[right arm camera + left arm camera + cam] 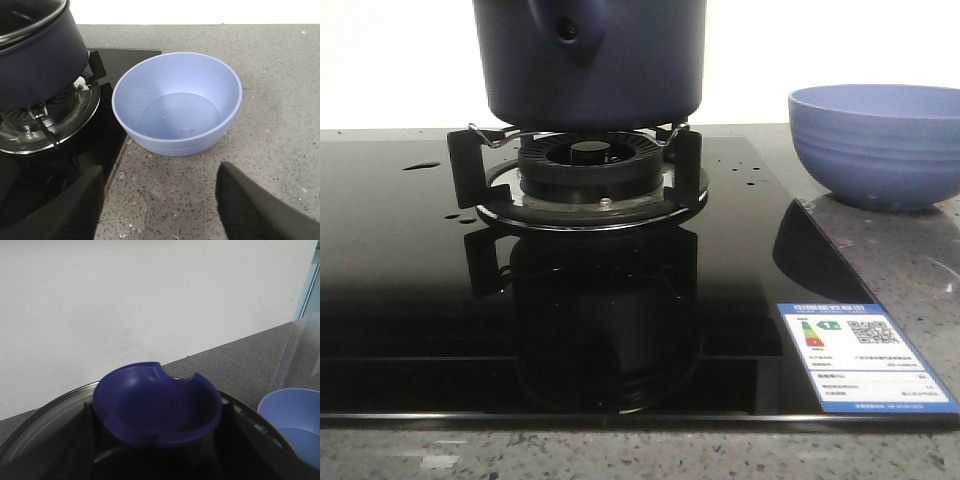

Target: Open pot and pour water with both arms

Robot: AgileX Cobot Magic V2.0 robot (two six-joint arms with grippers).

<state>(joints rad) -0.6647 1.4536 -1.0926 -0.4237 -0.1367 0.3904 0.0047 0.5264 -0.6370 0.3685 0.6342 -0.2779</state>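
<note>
The dark navy pot (590, 60) stands on the gas burner (588, 175), its handle stub with the round hole facing the front camera. It also shows in the right wrist view (35, 60) with its glass lid on. In the left wrist view my left gripper (157, 442) has a dark finger (75, 450) on each side of the lid's cup-shaped blue knob (157, 405) and looks shut on it. My right gripper (160, 200) is open and empty over the stone counter, just in front of the light-blue bowl (177, 102). Water shows as drops on the glass hob (420, 166) and in the bowl (165, 115).
The black glass hob (420, 300) carries an energy label (865, 355) at its front right corner. The light-blue bowl (875, 145) stands on the speckled counter (280, 75) right of the hob, also in the left wrist view (295, 425). A white wall is behind.
</note>
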